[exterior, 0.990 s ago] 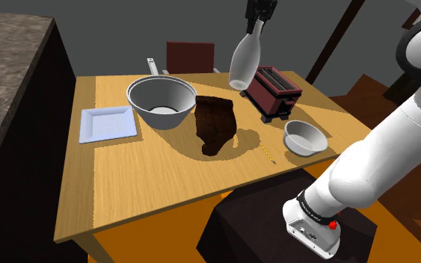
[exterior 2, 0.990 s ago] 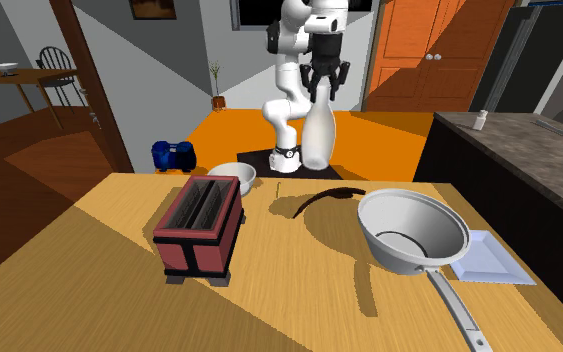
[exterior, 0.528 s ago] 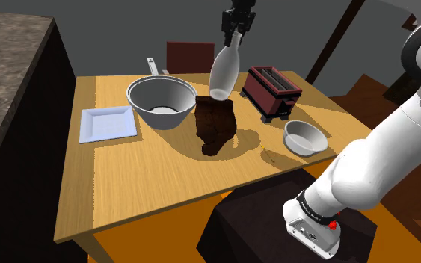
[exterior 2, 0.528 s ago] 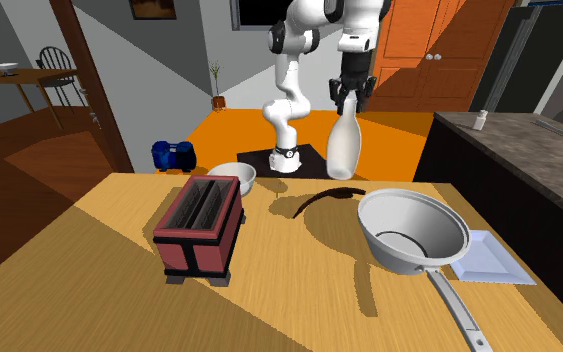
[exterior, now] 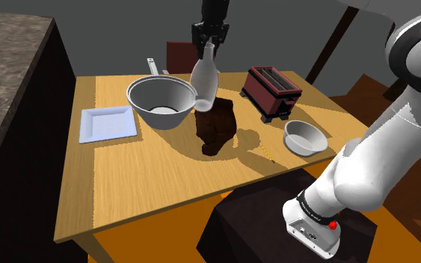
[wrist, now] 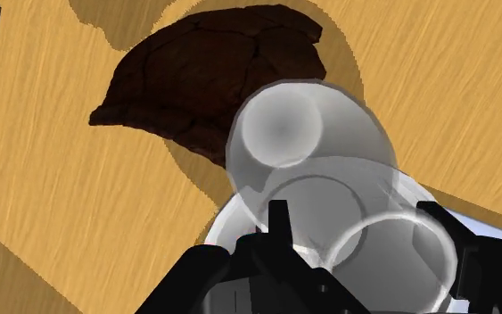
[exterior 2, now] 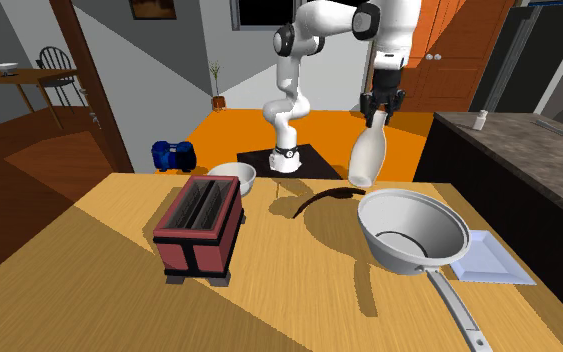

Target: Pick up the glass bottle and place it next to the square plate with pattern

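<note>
The bottle (exterior: 204, 86) has moved to the shoulder view's upper centre, beside the pan (exterior: 143, 110). The fingers (wrist: 280, 223) clasp its neck, its long axis near-upright, base down.

Shoulder view of a table (exterior: 126, 194). A square plate (exterior: 108, 123) lies near its left edge. Just right of the plate sits a pan (exterior: 161, 101), its handle pointing to the far edge. Right of the pan, mid-table, lies a lump (exterior: 214, 127). A toaster (exterior: 273, 91) stands further right and back, with a small bowl (exterior: 304, 137) in front of it. A bottle (exterior: 204, 84) hangs above the table, its neck clasped by the gripper (exterior: 208, 46), seemingly over where pan and lump meet. A chair (exterior: 190, 56) stands behind the far edge.
</note>
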You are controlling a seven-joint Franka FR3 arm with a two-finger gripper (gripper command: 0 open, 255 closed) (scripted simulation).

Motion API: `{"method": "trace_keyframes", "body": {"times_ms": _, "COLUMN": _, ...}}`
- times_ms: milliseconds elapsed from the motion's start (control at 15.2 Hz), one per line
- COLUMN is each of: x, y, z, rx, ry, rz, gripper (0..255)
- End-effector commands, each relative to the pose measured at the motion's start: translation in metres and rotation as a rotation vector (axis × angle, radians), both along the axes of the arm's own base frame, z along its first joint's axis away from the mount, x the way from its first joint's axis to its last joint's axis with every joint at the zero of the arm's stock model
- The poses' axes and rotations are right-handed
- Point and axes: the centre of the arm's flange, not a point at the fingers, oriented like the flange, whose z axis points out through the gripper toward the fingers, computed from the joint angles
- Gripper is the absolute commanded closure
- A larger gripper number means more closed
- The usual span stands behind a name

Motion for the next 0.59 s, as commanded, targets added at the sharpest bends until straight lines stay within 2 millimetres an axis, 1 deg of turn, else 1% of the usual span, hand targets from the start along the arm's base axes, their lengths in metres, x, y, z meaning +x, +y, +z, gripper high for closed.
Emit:
{"method": "trace_keyframes", "body": {"times_ms": 0, "x": 0.005, "y": 0.026, "z": -0.011, "rx": -0.001, "ry": 0.007, "rz": -0.001, "gripper": 255}}
{"method": "trace_keyframes", "body": {"times_ms": 528, "x": 0.026, "y": 0.120, "z": -0.052, "rx": -0.001, "ry": 0.007, "rz": -0.001, "gripper": 255}}
